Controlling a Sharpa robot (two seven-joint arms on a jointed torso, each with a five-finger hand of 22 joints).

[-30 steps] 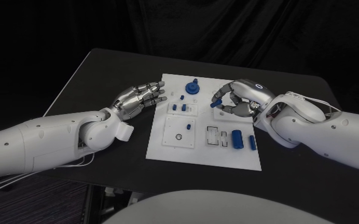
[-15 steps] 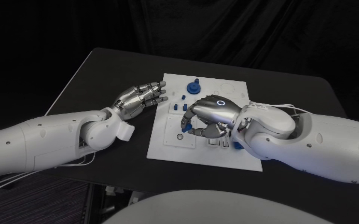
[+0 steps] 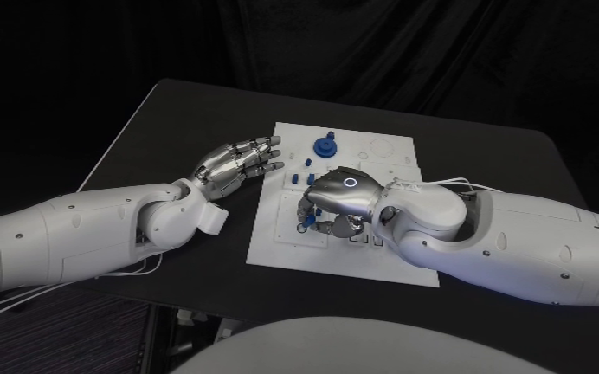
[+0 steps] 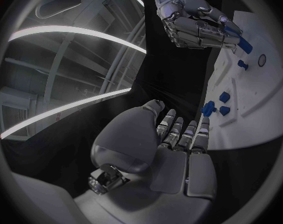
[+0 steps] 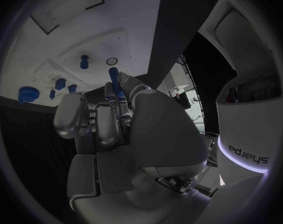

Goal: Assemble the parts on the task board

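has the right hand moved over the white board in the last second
Yes. The right hand, holding a small blue peg, crossed the white task board from its right edge toward its left half, nearer the robot, judged against the blue knob.

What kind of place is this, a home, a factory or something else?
Probably a robot test or demo setup: a black table before a dark curtain, a white task board with small blue parts, and the right robot hand holding one blue part.
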